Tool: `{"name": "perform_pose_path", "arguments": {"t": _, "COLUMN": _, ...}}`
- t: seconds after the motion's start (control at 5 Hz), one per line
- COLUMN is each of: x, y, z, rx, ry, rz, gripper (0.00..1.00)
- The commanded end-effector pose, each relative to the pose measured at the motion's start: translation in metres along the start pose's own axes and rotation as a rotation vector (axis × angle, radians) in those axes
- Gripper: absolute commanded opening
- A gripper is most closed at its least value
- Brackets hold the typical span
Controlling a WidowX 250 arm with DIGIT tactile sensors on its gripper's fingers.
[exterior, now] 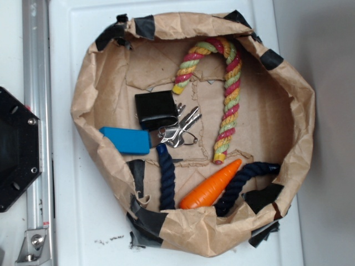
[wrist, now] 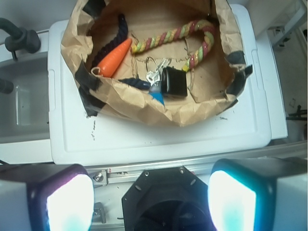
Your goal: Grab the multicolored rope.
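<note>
The multicolored rope (exterior: 227, 91), twisted red-pink, yellow and light green, lies bent like a cane in the back right of a brown paper basket (exterior: 299, 111). In the wrist view the rope (wrist: 173, 36) lies across the far part of the basket. My gripper (wrist: 150, 199) is open and empty, its two glowing pads wide apart at the bottom of the wrist view. It is over the black robot base, well short of the basket. The gripper does not show in the exterior view.
In the basket lie a dark navy rope (exterior: 166, 174), an orange carrot (exterior: 211, 187), a blue block (exterior: 126, 139), a black box (exterior: 156, 110) and keys (exterior: 180, 130). The basket stands on a white lid (exterior: 72, 210). The black robot base (exterior: 16, 149) and a metal rail (exterior: 37, 66) are at left.
</note>
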State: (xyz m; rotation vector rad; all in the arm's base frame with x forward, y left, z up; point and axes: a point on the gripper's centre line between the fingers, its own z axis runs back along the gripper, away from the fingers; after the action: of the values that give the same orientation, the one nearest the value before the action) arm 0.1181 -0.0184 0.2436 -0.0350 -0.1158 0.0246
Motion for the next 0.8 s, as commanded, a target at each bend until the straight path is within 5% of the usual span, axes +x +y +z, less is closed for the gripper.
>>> {"name": "perform_pose_path", "arguments": {"t": 0.0, "x": 0.000, "y": 0.000, "z": 0.000, "rx": 0.000, "ry": 0.000, "rz": 0.000, "gripper": 1.00}}
{"name": "perform_pose_path", "arguments": {"t": 0.2, "x": 0.047, "y": 0.007, "z": -0.028, "rx": 0.002, "ry": -0.073, "rz": 0.011, "gripper": 1.00}}
{"name": "perform_pose_path", "arguments": {"t": 0.6, "x": 0.132, "y": 0.026, "z": -0.110, "rx": 0.017, "ry": 0.039, "rz": 0.290, "gripper": 1.00}}
